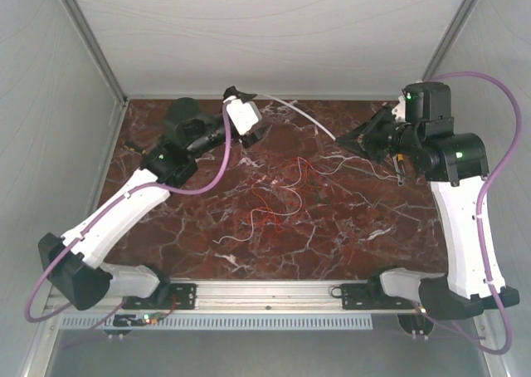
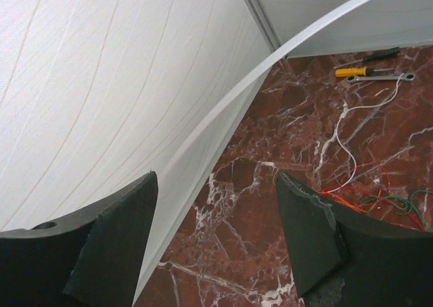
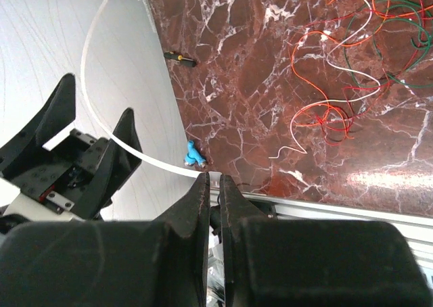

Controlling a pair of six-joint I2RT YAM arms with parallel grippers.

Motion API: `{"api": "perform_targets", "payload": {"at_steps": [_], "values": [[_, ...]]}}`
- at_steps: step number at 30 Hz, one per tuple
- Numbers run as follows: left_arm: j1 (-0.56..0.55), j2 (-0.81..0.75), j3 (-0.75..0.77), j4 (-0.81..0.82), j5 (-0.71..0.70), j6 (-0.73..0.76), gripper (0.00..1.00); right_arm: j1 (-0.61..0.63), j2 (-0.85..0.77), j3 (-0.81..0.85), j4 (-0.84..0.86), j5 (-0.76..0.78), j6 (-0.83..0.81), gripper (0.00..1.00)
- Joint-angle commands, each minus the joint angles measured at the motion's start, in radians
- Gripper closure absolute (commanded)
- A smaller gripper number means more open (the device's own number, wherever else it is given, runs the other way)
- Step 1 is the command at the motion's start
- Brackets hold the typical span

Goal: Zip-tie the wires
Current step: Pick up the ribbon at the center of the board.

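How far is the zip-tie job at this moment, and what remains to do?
Done: the zip tie is up off the table, one end pinched in the shut right gripper. In hand: the strip passes through the open left gripper, not clamped. Left: the wires lie loose on the table, neither gathered nor tied.

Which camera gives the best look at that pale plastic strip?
The top view: the zip tie shows nearly whole, arching across to the right pincer. The left wrist view gives only a close stretch passing the open left pincer; the right wrist view shows a thin curve ending in its shut pincer.
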Motion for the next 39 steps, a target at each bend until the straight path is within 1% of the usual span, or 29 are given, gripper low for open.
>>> {"api": "perform_targets", "payload": {"at_steps": [1, 5, 8, 10, 12, 17, 18, 20, 21, 25, 27, 33, 34, 35, 39], "values": [[-0.003, 0.035, 0.071, 0.077, -0.019, 0.067, 0.31, 0.010, -0.037, 0.002, 0.043, -0.007, 0.013, 1.00], [-0.006, 0.066, 0.097, 0.108, -0.057, 0.083, 0.42, 0.011, -0.044, 0.002, 0.042, -0.019, 0.005, 1.00], [-0.012, 0.077, 0.090, 0.162, -0.067, 0.081, 0.52, 0.011, -0.043, 0.003, 0.041, -0.034, -0.004, 1.00], [-0.013, 0.082, 0.080, 0.185, -0.054, 0.077, 0.56, 0.010, -0.043, 0.009, 0.041, -0.043, -0.004, 1.00], [-0.015, 0.088, 0.081, 0.177, -0.032, 0.077, 0.56, 0.011, -0.044, 0.019, 0.041, -0.049, -0.003, 1.00], [-0.017, 0.091, 0.082, 0.136, 0.053, 0.056, 0.49, 0.012, -0.040, 0.044, 0.041, -0.048, 0.002, 1.00], [-0.017, 0.092, 0.084, 0.128, 0.068, 0.060, 0.47, 0.011, -0.040, 0.046, 0.041, -0.049, 0.002, 1.00], [-0.017, 0.091, 0.089, 0.109, 0.081, 0.066, 0.37, 0.011, -0.041, 0.047, 0.039, -0.045, 0.003, 1.00], [-0.017, 0.089, 0.092, 0.100, 0.085, 0.070, 0.35, 0.011, -0.042, 0.047, 0.037, -0.043, 0.004, 1.00], [-0.017, 0.081, 0.093, 0.086, 0.074, 0.092, 0.34, 0.011, -0.042, 0.045, 0.035, -0.044, 0.005, 1.00], [-0.017, 0.081, 0.090, 0.092, 0.053, 0.103, 0.36, 0.010, -0.038, 0.047, 0.035, -0.052, 0.006, 1.00], [-0.019, 0.091, 0.066, 0.177, 0.036, 0.099, 0.50, 0.011, -0.032, 0.053, 0.035, -0.076, 0.005, 1.00], [-0.020, 0.095, 0.062, 0.198, 0.029, 0.100, 0.54, 0.012, -0.030, 0.055, 0.036, -0.078, 0.004, 1.00], [-0.021, 0.101, 0.064, 0.214, 0.021, 0.101, 0.60, 0.013, -0.030, 0.056, 0.035, -0.080, 0.003, 1.00], [-0.026, 0.123, 0.073, 0.247, 0.012, 0.088, 0.97, 0.014, -0.034, 0.056, 0.036, -0.080, 0.005, 1.00]]}}
